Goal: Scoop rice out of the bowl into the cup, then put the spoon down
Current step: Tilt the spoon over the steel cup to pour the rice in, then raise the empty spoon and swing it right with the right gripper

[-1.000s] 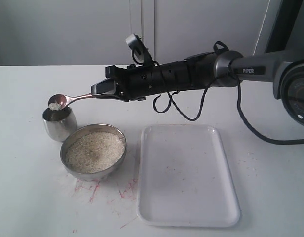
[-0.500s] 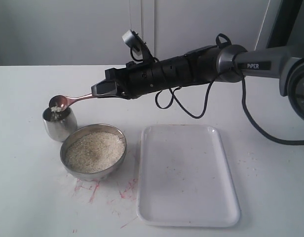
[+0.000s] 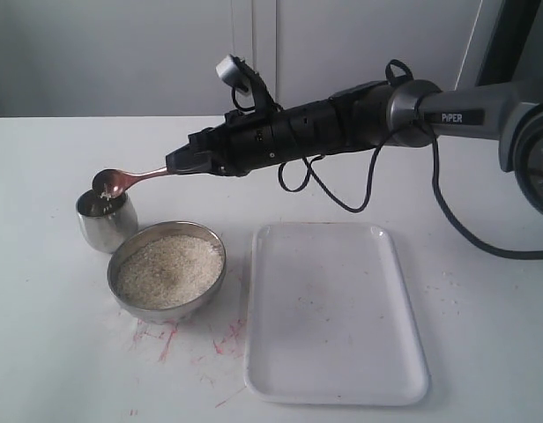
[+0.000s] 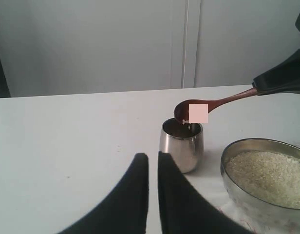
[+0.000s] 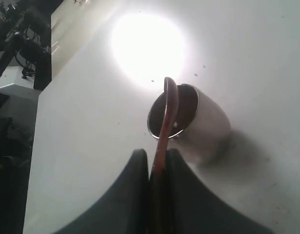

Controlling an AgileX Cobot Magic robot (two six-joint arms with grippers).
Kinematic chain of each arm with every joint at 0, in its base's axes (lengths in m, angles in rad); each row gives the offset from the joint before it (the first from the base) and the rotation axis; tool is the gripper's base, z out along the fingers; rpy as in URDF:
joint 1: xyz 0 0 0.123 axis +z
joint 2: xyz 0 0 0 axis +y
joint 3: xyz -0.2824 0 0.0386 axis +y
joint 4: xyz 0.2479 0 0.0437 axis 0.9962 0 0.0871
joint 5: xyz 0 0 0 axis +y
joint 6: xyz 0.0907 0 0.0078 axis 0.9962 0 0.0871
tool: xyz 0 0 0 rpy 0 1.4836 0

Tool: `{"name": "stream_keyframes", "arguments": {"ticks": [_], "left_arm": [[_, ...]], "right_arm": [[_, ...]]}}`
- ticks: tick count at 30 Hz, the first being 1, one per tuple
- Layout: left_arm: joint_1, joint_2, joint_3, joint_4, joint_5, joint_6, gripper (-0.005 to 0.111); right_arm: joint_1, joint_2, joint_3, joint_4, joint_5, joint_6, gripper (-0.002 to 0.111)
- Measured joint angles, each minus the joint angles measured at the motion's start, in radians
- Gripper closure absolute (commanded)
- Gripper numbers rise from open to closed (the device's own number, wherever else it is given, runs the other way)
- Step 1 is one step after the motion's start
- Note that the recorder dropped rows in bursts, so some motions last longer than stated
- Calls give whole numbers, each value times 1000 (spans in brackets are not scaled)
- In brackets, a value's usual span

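**Status: Spoon Tipped Over Cup, Set-Down Pending**

We are holding the spoon [image 3: 130, 176] in the right gripper [image 3: 179, 161], whose jaws are clamping narrowly on the far end of the handle. The spoon's bowl is hanging directly above the mouth of the cup [image 3: 106, 220], rolled on edge. We are reading this as the emptying part of the transfer. The cup is standing upright at the left of the table [image 3: 60, 352], just beyond the bowl [image 3: 170, 310] and close beside it. The rice [image 3: 168, 269] is covering the bottom of the bowl, so plenty is remaining should more scoops be wanted. Setting the spoon down is not yet done. The white tray [image 3: 333, 308] is lying to the right of the bowl.

The left gripper [image 4: 152, 158] is hanging well away from the cup with its jaws drawn to a slit, holding nothing.

We are noting these limits:
- A blank square patch is covering part of the spoon's bowl in the left wrist view, so any load left in it cannot be told.
- The cup's interior is showing dark, with only a few grains visible, so we cannot judge its fill level.
- Glare is washing out the table beyond the cup in the right wrist view.
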Motion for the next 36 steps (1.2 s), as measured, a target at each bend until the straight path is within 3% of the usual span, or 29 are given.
{"name": "stream_keyframes", "arguments": {"ticks": [27,36], "left_arm": [[0,0,0,0,0,0,92],[0,0,0,0,0,0,92]], "right_arm": [[1,0,0,16,22,-141,108],[1,0,0,157,50,-63,108]]}}
